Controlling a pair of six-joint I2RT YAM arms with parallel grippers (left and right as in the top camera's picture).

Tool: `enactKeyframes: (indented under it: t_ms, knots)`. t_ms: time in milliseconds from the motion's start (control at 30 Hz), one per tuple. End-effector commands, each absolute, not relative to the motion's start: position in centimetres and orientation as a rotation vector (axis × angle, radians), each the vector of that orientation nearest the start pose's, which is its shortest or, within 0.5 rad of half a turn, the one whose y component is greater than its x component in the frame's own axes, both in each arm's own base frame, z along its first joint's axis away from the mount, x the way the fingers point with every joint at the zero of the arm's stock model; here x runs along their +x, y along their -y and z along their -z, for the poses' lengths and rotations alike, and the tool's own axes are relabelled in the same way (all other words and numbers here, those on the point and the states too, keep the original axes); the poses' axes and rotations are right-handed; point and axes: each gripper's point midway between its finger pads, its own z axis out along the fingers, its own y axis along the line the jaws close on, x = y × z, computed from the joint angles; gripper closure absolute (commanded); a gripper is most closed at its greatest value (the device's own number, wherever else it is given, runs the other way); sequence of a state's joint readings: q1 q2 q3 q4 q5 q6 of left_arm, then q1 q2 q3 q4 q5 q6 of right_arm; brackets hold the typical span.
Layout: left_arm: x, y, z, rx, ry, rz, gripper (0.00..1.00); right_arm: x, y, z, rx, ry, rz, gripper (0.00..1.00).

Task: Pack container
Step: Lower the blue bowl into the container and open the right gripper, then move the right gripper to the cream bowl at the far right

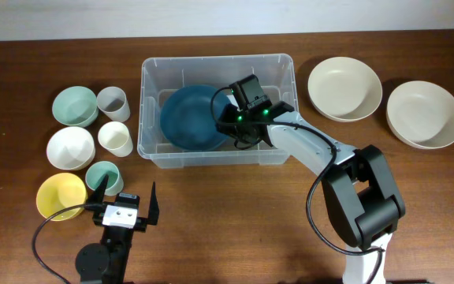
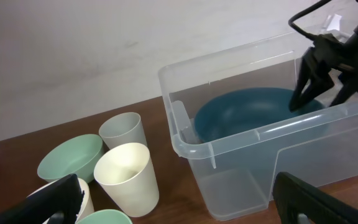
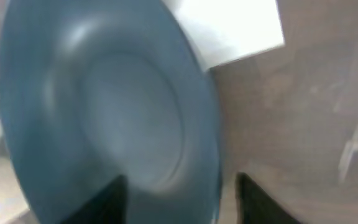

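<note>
Overhead: container [image 1: 142, 110] sits far-centre of tabletop [image 1: 235, 229], dark blue bowl [image 1: 187, 118] inside. Right end effector [image 1: 228, 120] at bowl's right rim. Left end effector [image 1: 128, 188] near front-left corner, wide open, empty.
Left wrist: white cup [image 2: 126, 180] beside container.
Right wrist: fingers [image 3: 114, 199] spread, straddling rim, not pinching.
My guess: bowl placed. Next: lift clear, fetch cream bowl [image 1: 344, 88] at far right.

The dark brown wooden table [image 1: 235, 229] has a smooth top with fine grain. Behind its far edge stands a plain white wall [image 2: 73, 43]. The light is soft and even.
</note>
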State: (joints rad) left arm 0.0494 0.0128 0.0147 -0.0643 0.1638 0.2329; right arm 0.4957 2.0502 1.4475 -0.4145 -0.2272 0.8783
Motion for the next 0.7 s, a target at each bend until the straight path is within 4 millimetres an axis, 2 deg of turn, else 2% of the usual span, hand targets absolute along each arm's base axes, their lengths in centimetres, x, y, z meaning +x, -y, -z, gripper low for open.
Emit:
enactKeyframes:
  t_ms: [0,100,200,267,333,500,533,600,667]
  knots:
    - [24.5,1.4,-16.0,0.273,-1.611,-0.096,0.0,42.7,-27.9,-5.7,0.412,-2.721,-0.743,0.31]
    - [24.5,1.4,-16.0,0.273,-1.611,-0.096,0.0,43.0,-27.6,-5.8,0.386,-2.715,-0.735,0.22]
    - [24.5,1.4,-16.0,0.273,-1.611,-0.096,0.0,43.6,-26.6,-6.4,0.369,-2.697,-0.71,0.2]
    - [24.5,1.4,-16.0,0.273,-1.611,-0.096,0.0,44.0,-26.0,-7.3,0.366,-2.682,-0.702,0.19]
    - [24.5,1.4,-16.0,0.273,-1.611,-0.096,0.0,44.8,-25.1,-9.0,0.353,-2.652,-0.692,0.19]
    - [24.5,1.4,-16.0,0.273,-1.611,-0.096,0.0,47.3,-22.0,-16.1,0.285,-2.545,-0.665,0.18]
    - [24.5,1.4,-16.0,0.273,-1.611,-0.096,0.0,48.0,-20.6,-18.9,0.269,-2.51,-0.649,0.17]
    - [24.5,1.4,-16.0,0.273,-1.611,-0.096,0.0,48.7,-18.5,-22.3,0.265,-2.47,-0.626,0.15]
    - [24.5,1.4,-16.1,0.273,-1.611,-0.096,0.0,49.3,-15.3,-26.3,0.293,-2.418,-0.597,0.13]
